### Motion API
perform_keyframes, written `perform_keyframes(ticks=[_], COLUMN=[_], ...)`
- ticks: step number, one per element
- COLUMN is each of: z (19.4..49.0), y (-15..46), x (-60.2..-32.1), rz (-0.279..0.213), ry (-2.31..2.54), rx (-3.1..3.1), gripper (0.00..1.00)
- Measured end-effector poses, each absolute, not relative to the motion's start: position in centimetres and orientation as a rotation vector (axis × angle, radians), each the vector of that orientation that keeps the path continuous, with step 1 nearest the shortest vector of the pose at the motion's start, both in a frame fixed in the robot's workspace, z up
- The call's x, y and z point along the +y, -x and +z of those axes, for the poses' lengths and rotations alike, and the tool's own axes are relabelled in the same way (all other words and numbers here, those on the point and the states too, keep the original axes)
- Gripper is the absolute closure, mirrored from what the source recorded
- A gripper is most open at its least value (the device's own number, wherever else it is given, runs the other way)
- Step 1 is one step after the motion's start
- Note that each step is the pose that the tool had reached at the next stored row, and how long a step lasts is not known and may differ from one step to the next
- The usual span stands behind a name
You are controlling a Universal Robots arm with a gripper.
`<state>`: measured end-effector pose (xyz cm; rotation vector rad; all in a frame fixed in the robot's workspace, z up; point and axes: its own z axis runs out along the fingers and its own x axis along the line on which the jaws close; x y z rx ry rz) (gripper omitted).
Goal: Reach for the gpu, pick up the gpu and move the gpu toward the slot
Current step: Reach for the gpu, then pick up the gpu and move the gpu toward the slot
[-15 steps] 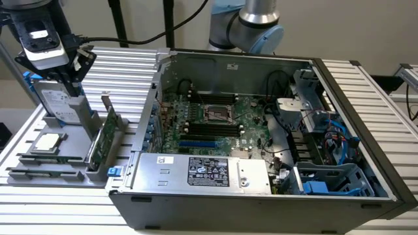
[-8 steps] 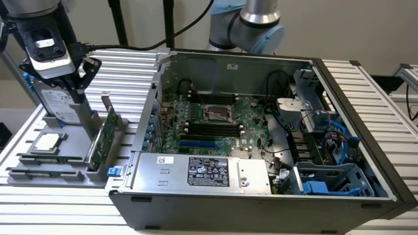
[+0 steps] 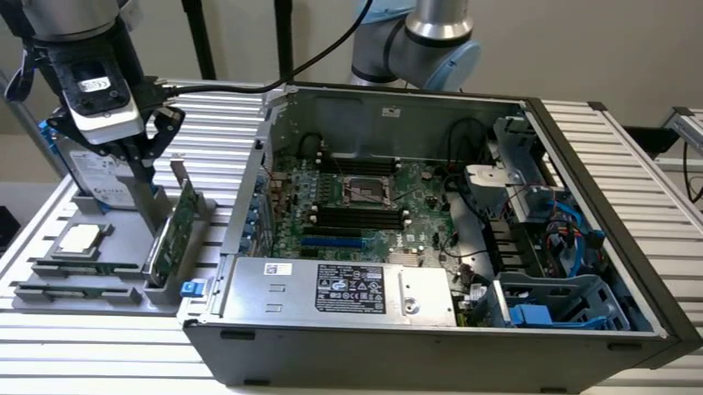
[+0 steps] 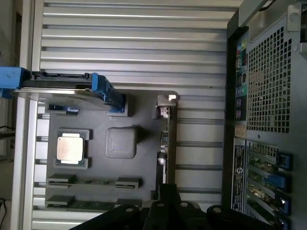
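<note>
the gripper (image 3: pixel 141 177) hangs over the grey holder tray (image 3: pixel 66 292) on the slatted bench (image 3: pixel 615 164). in the exterior view that tray lies at 9 o'clock of the open computer case (image 3: pixel 329 362). i cannot tell whether the gripper is clenched or released, nor whether it touches anything.

the gpu (image 3: pixel 176 222) stands on its long edge in the tray, along the side nearest the case, with its silver bracket at the 12 o'clock end. it is just beside the gripper, at about 4 o'clock of it. in the wrist view the gpu (image 4: pixel 169 143) shows edge-on as a thin dark strip, and the gripper (image 4: pixel 167 196) sits close to its near end.

a hard drive (image 3: pixel 94 177) with blue side rails stands upright at the tray's 12 o'clock end. a cpu chip (image 3: pixel 82 240) lies flat at 9 o'clock of the gpu. inside the case, the motherboard (image 3: pixel 363 206) is uncovered.
</note>
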<state>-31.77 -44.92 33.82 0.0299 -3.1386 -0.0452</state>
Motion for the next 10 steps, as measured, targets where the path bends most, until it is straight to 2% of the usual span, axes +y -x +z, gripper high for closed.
perform_keyframes(ticks=[10], z=[33.81], y=[31.74], x=[-44.92], rz=[-0.045], ry=[-0.030], rx=[-3.133], gripper=[0.89])
